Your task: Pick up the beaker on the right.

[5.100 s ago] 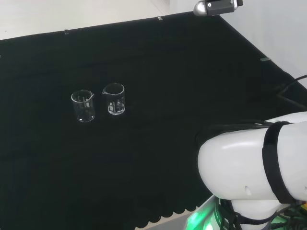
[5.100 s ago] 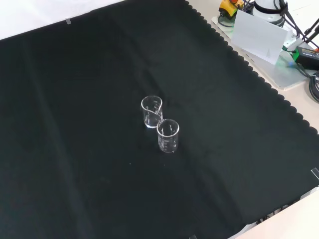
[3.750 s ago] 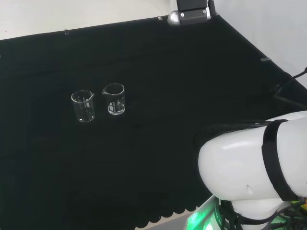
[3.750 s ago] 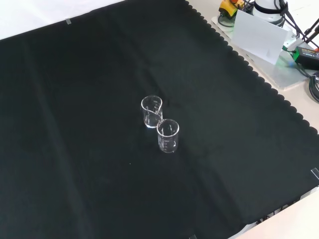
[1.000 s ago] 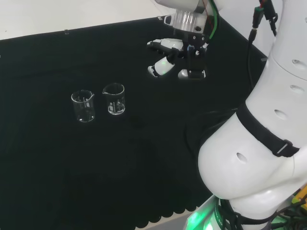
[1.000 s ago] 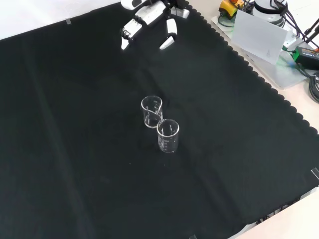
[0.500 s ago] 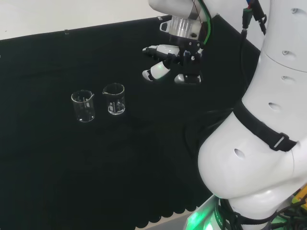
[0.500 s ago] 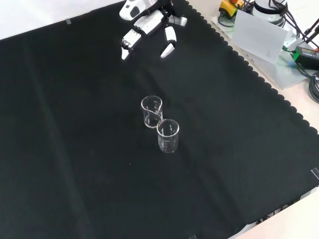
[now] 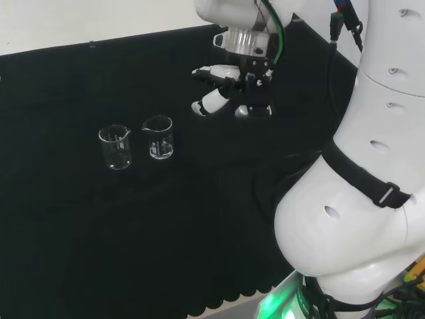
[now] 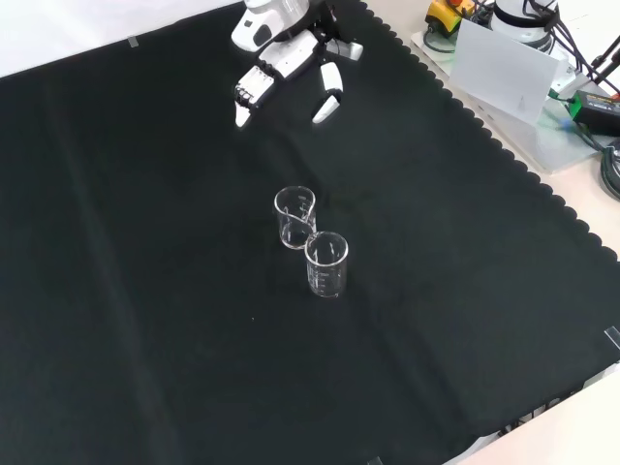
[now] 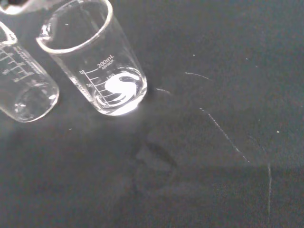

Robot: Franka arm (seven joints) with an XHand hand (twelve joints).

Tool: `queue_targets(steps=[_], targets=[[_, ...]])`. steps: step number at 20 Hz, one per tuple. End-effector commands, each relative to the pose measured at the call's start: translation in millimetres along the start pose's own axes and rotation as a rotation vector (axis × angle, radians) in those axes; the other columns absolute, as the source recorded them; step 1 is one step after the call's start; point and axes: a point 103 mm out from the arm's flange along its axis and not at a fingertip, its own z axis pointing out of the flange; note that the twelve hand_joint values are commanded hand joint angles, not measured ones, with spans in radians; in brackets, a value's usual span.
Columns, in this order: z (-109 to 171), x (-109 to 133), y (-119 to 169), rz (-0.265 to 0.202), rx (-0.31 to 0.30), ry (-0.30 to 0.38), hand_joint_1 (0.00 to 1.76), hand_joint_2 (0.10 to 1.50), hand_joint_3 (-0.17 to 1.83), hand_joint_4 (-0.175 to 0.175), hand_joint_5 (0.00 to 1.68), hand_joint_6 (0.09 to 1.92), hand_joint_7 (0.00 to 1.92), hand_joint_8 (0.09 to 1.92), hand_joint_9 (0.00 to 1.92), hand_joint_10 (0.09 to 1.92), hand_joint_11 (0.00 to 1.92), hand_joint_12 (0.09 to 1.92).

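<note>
Now | hand (image 9: 229,90) spread, holding nothing, above cloth (image 10: 145,291) | right beaker (image 9: 158,138) nearer the hand, left beaker (image 9: 115,147) farther off

The arm (image 9: 345,219) is built of big, rounded, glossy white links, one of them wrapped by a black strap with a small buckle. Small dark screw holes dot the shells. Green and dark cables run along the upper links to a ribbed silver wrist collar (image 9: 242,41). The robot hand (image 9: 229,93) has white finger shells over black joints and a black palm frame. At the base, around five o'clock, a green light glows.
</note>
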Motion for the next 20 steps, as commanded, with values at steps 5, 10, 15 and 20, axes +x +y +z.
queue_targets(steps=[5,10,15,20], targets=[[18,-1,25,-0.031,0.02,0.039,0.64,0.5,1.0,-0.063,0.1,0.09,0.0,0.47,0.07,0.68,0.0,1.03],[22,5,31,-0.09,0.042,0.078,0.65,0.5,1.0,-0.063,0.1,0.09,0.0,0.47,0.07,0.68,0.0,1.03],[26,1,32,-0.133,0.064,0.106,0.66,0.48,1.0,-0.06,0.1,0.09,0.0,0.45,0.06,0.68,0.0,1.01],[32,-1,34,-0.178,0.067,0.157,0.67,0.47,1.01,-0.057,0.09,0.09,0.0,0.43,0.06,0.67,0.0,0.99]])
